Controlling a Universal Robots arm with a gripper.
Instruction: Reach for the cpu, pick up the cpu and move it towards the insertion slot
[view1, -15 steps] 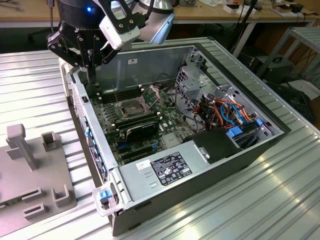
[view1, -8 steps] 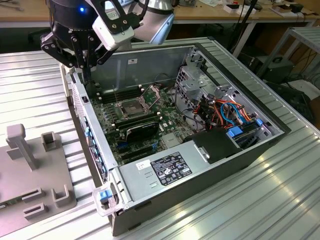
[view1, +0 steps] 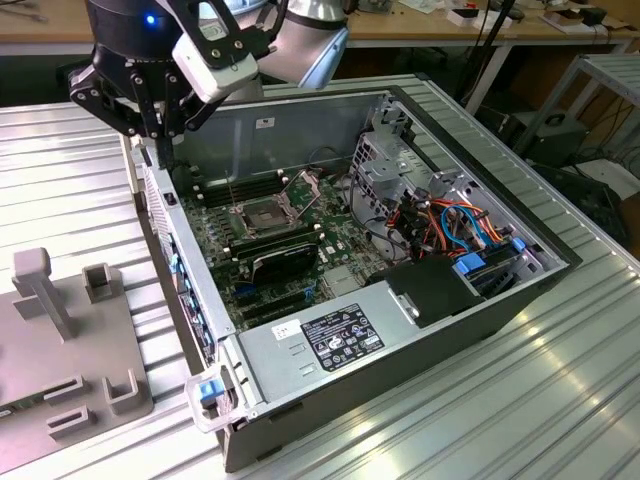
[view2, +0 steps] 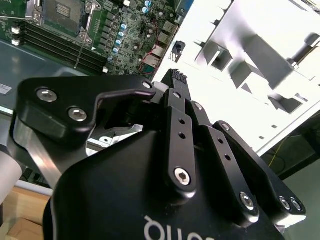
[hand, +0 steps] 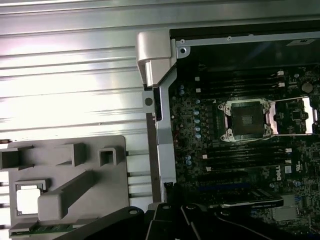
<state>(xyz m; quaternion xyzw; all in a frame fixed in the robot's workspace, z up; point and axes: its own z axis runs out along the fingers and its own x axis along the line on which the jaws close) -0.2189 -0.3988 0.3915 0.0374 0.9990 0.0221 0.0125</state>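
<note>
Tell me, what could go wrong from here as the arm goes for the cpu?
The gripper hangs about above the computer case's side wall; a low sweep might strike it.
The cpu sits in a recess of the grey tray beside raised posts, which could catch the gripper.
The insertion slot lies down inside the case, so the carry must clear that wall.

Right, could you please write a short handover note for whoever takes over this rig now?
Gripper: above the case wall on the exterior view's left, not carrying the cpu.
Cpu: lying in a pocket of the grey fixture, outside the case.
Socket: on the board inside the case, dark centre showing.
Done: nothing visible on the cpu.
Left: cpu not yet picked up or moved to the socket.
</note>
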